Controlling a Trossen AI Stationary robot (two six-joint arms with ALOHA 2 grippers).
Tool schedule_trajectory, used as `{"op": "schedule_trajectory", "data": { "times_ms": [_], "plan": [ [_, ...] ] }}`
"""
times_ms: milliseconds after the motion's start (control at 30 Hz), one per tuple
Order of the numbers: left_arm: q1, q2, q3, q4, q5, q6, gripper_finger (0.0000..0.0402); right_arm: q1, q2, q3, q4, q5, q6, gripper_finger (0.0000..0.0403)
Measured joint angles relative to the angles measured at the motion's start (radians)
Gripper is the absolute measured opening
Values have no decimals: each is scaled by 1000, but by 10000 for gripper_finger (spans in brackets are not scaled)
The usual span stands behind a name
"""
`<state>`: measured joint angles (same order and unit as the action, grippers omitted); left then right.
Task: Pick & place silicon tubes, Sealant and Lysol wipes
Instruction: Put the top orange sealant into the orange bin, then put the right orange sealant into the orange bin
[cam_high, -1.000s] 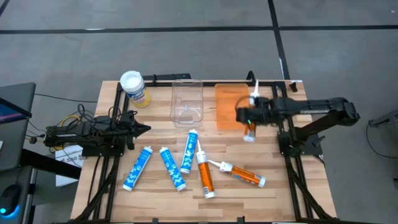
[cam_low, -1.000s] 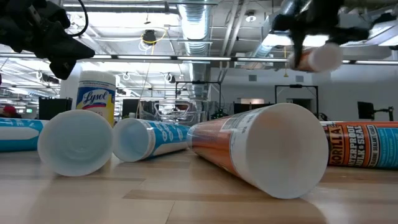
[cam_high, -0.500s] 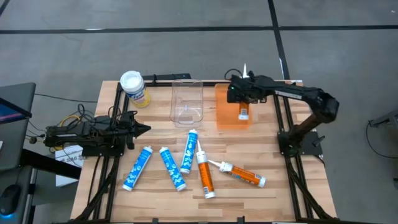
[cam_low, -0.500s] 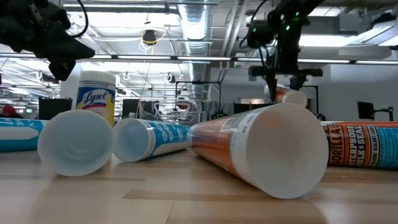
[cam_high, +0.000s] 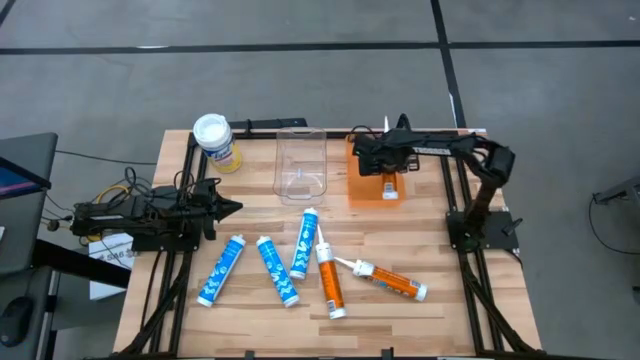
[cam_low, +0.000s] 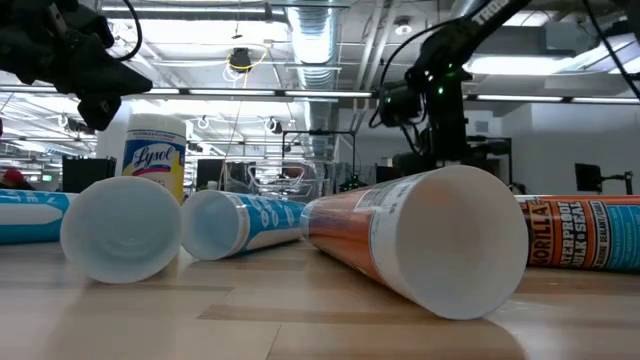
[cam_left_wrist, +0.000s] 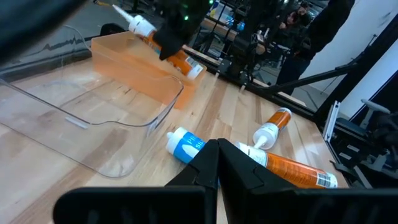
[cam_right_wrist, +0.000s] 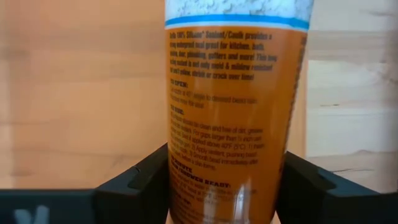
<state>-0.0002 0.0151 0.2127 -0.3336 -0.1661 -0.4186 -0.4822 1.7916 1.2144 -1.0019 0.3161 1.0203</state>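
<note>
My right gripper (cam_high: 386, 162) is shut on an orange sealant tube (cam_high: 388, 184) low over the orange bin (cam_high: 362, 178) at the table's far right. My left gripper (cam_high: 228, 208) is shut and empty at the table's left side. The Lysol wipes (cam_high: 215, 140), a canister with a white lid and a yellow label, stand at the far left. Three blue tubes (cam_high: 278, 270) and two orange tubes (cam_high: 330, 282) lie on their sides on the near part of the table. My right gripper pinches the orange tube's body (cam_right_wrist: 230, 124) between its two fingers (cam_right_wrist: 140, 180), about midway along it. The fingers come from above and lie across the tube. The tube's nozzle (cam_left_wrist: 134, 23) points toward the far edge and sits higher than its base. Whether the tube touches the bin, I cannot tell.
A clear plastic bin (cam_high: 300, 165) stands left of the orange bin. The black frame rails (cam_high: 455, 200) run along the table's sides. Bare wood lies between the bins and the row of lying tubes.
My right gripper has carried the orange tube toward the table's far edge and a little left, over the orange bin, and has come down low over it. The tube has stayed in the shut fingers.
</note>
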Motion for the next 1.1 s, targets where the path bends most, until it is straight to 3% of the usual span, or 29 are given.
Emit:
{"op": "schedule_trajectory", "data": {
  "times_ms": [733, 867, 1100],
  "plan": [
    [0, 0, 0, -1, 21, -20, 0, 2, 45, 2, 11, -36, -69, 249],
    [0, 0, 0, -1, 21, -19, 0, 6, 45, 52, -90, -60, -81, 248],
    [0, 0, 0, -1, 21, -19, 0, 91, 44, 276, -382, 50, -94, 249]
  ]
}}
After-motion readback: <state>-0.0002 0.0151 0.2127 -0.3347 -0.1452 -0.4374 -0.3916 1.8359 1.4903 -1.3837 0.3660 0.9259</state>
